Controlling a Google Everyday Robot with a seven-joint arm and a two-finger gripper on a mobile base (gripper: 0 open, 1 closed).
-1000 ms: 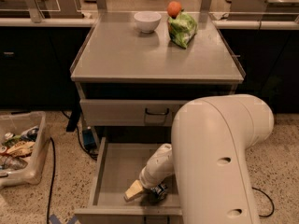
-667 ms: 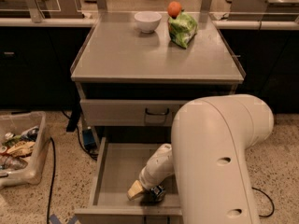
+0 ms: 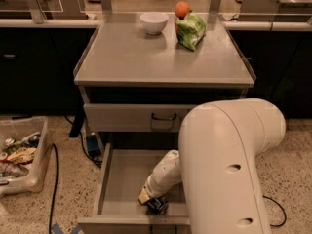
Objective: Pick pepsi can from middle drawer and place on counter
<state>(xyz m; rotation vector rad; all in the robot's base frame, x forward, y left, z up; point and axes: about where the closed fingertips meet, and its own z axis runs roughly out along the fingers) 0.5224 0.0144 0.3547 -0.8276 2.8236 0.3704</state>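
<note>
The middle drawer is pulled open at the bottom of the view, and its grey floor is mostly bare. My arm reaches down into it from the right. My gripper is low over the drawer floor near the front wall. A small dark object with pale marks, which looks like the pepsi can, sits right at the gripper's tip and is partly hidden by it. I cannot tell whether the gripper holds it. The counter is the grey cabinet top above.
On the back of the counter are a white bowl, a green bag and an orange fruit. The shut top drawer front has a black handle. A clear bin of trash and cables lie on the floor to the left.
</note>
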